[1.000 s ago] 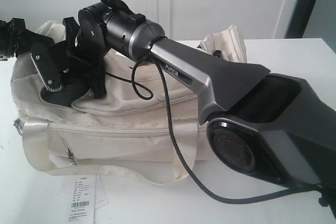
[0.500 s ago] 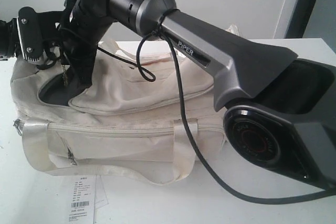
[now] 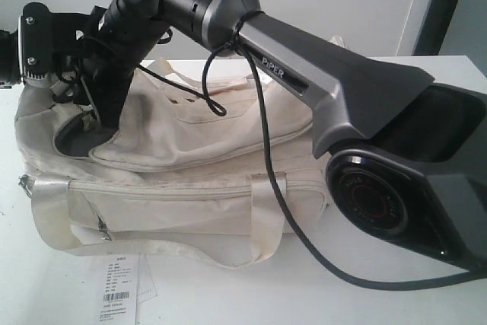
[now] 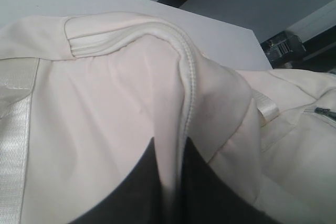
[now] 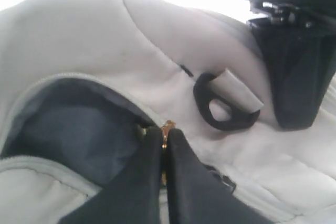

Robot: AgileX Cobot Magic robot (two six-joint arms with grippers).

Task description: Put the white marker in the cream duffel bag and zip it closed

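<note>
The cream duffel bag [image 3: 190, 188] lies on its side on the white table [image 3: 426, 81]. Its top zip is partly undone at the left end, showing dark grey lining [image 5: 79, 135]. My right gripper [image 5: 164, 130] reaches across to that end and is shut on the brass zipper pull [image 5: 167, 126]. My left gripper [image 4: 169, 144] is shut on a fold of the bag's cream fabric [image 4: 170, 108] at the same end, and its fingers [image 5: 294, 87] show in the right wrist view. The white marker is out of view.
A black strap ring [image 5: 226, 114] sits on the bag just beyond the zipper pull. A white paper barcode tag [image 3: 122, 288] lies on the table in front of the bag. The right arm [image 3: 365, 112] and its black cable [image 3: 262, 157] hang over the bag.
My right wrist has risen and swung upright over the bag's left end, with its jaws closing a little more. The top flap has shifted slightly to the left.
</note>
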